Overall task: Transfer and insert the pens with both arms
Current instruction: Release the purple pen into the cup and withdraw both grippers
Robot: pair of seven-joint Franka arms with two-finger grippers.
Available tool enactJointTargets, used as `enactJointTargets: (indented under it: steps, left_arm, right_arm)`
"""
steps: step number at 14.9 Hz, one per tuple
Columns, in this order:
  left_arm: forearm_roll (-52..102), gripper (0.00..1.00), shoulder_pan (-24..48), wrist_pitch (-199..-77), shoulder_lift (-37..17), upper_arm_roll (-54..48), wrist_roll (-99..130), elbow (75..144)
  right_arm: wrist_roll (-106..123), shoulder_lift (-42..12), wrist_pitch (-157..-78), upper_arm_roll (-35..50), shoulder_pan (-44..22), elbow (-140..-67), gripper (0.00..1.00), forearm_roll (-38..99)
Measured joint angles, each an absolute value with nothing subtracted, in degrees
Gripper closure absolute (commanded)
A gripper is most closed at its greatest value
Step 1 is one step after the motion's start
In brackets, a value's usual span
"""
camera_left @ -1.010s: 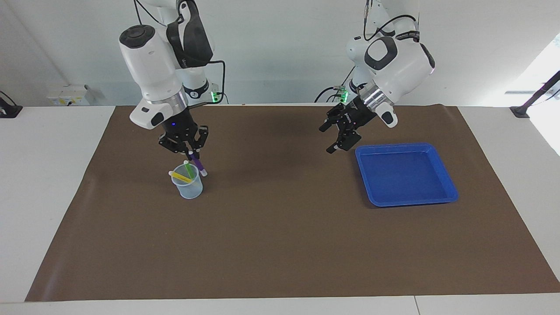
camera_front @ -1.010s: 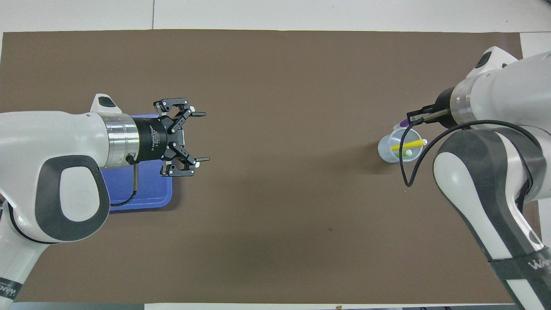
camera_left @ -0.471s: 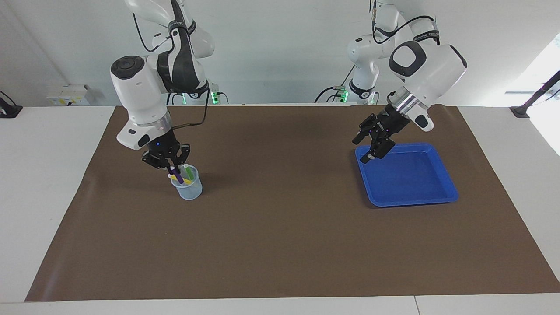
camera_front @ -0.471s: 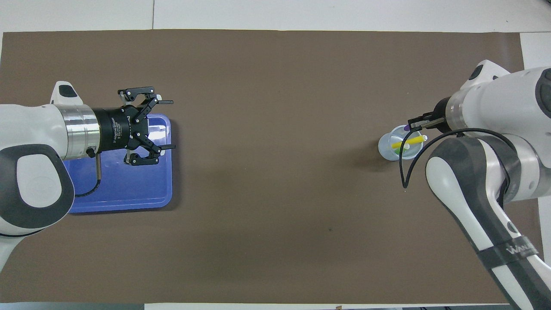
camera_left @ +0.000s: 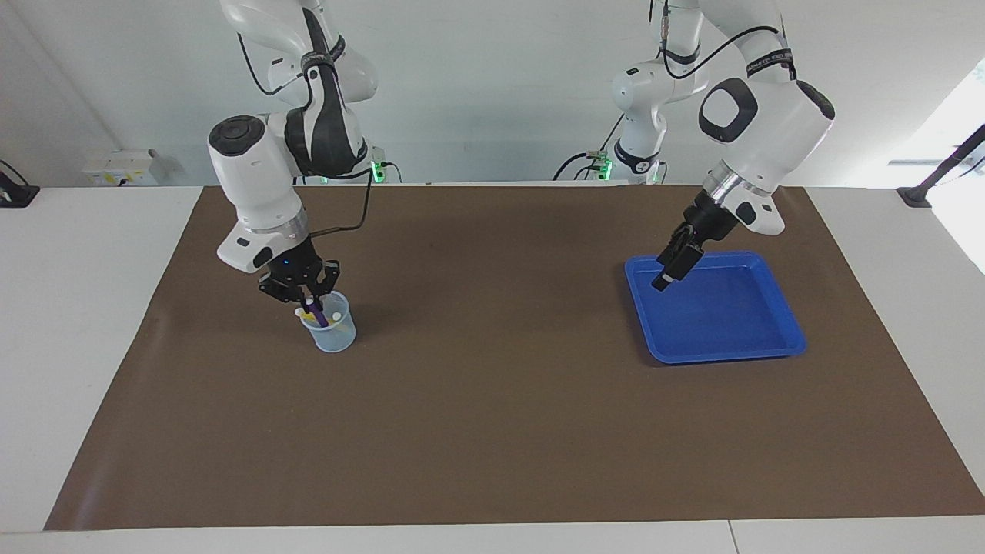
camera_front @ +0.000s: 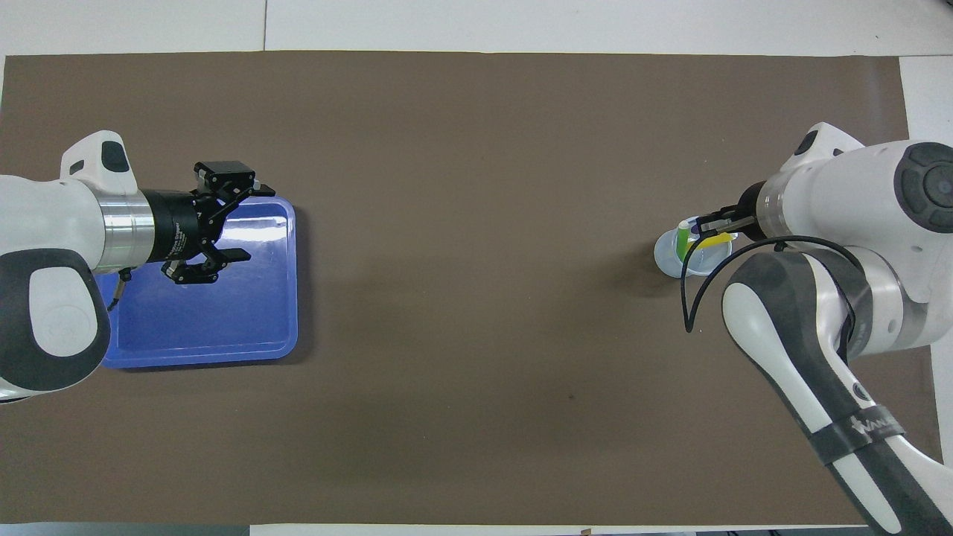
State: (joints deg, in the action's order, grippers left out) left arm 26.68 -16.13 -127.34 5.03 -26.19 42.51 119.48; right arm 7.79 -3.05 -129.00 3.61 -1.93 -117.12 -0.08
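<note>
Right gripper [camera_left: 302, 296] sits right over the cup [camera_left: 338, 337], toward the right arm's end of the mat [camera_left: 492, 431]. As far as I can see it's pinching the top of the purple pen [camera_left: 312, 312]. The pen's long axis is close to upright, slightly tilted, with its lower end inside the cup rim.

Green pen [camera_front: 683, 237] and yellow pen [camera_front: 712, 238] are in the cup too. They lean against the wall with their tops poking above the rim.

Left gripper [camera_front: 252, 221] hangs over the tray, at the left arm's end. Its fingers are spread and hold nothing. I see no pen in the tray. That arm is moving.

My read: all three pens are at the cup, so this is the last insert.

- The key relation is pen straight below the fingers, cup straight below the pen.
- Next move is just to let go and lift straight up.
- Only the right arm is in reach; the left is well apart.
- Risk: a sideways pull-out snags the other pen tops or tips the light cup.
</note>
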Motion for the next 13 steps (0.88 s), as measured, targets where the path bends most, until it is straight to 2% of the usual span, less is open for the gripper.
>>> enactJointTargets:
  steps: [3, 7, 10, 13]
  left_arm:
    - [18.47, 0.00, -17.79, -123.40, 4.42, -25.99, 24.00, 117.41]
    - [7.45, 0.00, -17.07, -110.39, 0.78, -23.45, 16.36, 106.07]
    - [2.63, 0.00, -8.97, -102.35, -2.09, -15.98, 16.06, 96.97]
    - [1.61, 0.00, -1.86, -93.52, -2.47, -8.75, 14.28, 91.14]
  right_arm:
    - [7.79, -3.05, -129.39, 3.61, -1.93, -117.11, 0.01, -0.08]
    - [7.77, -2.97, -129.41, 3.60, -1.93, -116.04, 0.00, -0.08]
    - [6.94, -2.83, -126.72, 3.25, -1.90, -113.13, 0.00, -0.07]
    - [4.59, -2.50, -119.14, 2.20, -1.88, -107.26, 0.00, -0.07]
